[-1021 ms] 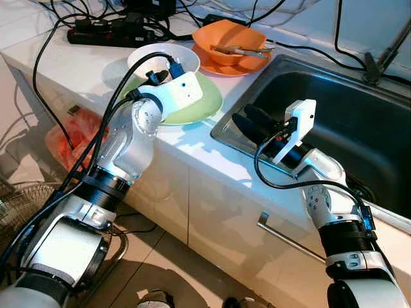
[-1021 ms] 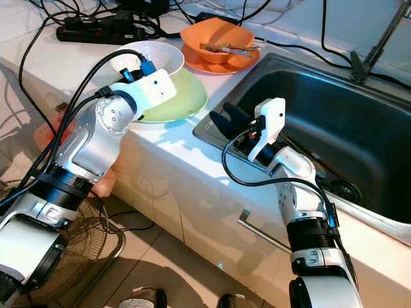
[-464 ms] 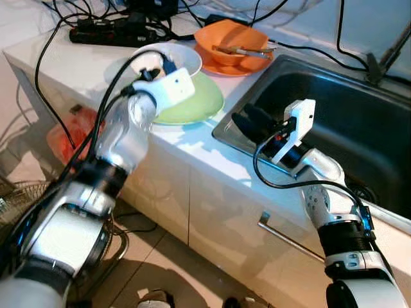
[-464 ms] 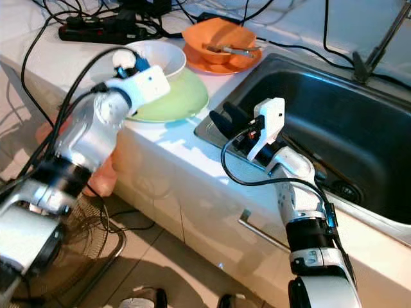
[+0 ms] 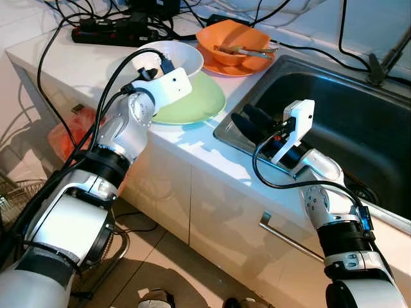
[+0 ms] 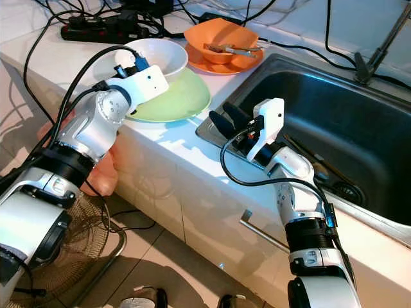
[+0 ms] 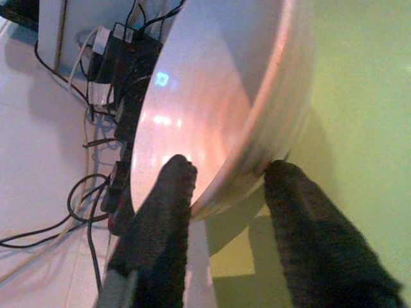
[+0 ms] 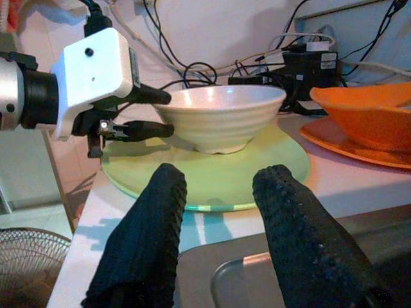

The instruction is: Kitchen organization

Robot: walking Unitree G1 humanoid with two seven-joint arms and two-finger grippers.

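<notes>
Four dishes point(image 5: 237, 45) — power strip point(image 5: 115, 31) behind bowl point(image 5: 176, 59).

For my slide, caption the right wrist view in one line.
Left gripper straddles the white bowl's rim on the green plate, seen between the open right fingers.

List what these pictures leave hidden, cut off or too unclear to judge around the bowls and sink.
- White bowl: the left gripper straddles its rim, one finger inside and one outside; contact is unclear in the blurred left wrist view.
- Orange bowl: holds utensils, too small to identify in the eye views.
- Sink: cut off by the frame edge; the right gripper covers part of its near rim.
</notes>
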